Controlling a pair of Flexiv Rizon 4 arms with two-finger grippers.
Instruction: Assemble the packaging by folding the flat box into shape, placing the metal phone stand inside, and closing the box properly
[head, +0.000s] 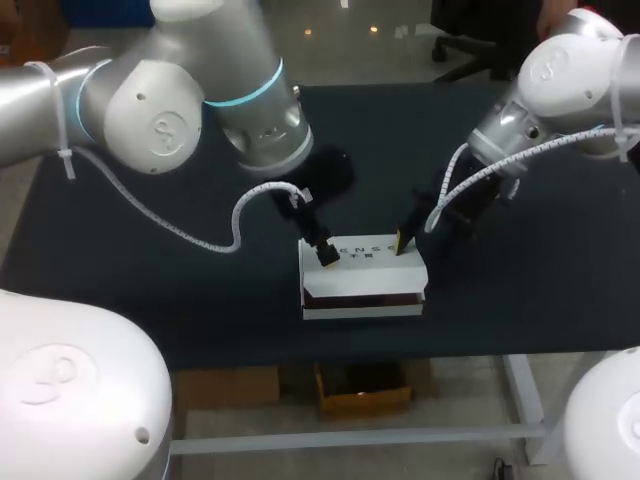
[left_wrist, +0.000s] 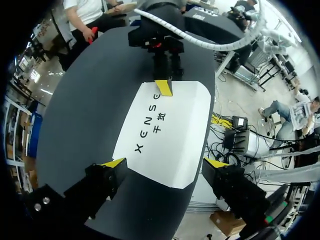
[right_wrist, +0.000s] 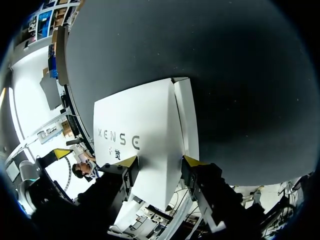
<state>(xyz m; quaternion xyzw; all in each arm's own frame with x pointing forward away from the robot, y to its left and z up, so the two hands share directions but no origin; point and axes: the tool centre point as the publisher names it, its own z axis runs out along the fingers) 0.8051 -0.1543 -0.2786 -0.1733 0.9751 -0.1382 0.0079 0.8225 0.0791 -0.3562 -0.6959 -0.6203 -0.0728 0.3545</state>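
The white box stands near the table's front middle, printed lid on top, with a dark gap along its front side. My left gripper is at the lid's left end. In the left wrist view it is wide open, its tips standing beside the lid's near corners. My right gripper is at the lid's far right edge. In the right wrist view it is open, with one fingertip on the lid and the other past the box's edge. No phone stand is visible.
The black tabletop surrounds the box, and its front edge runs a short way from the box. A white coiled cable hangs from the left arm above the table, and another hangs from the right arm.
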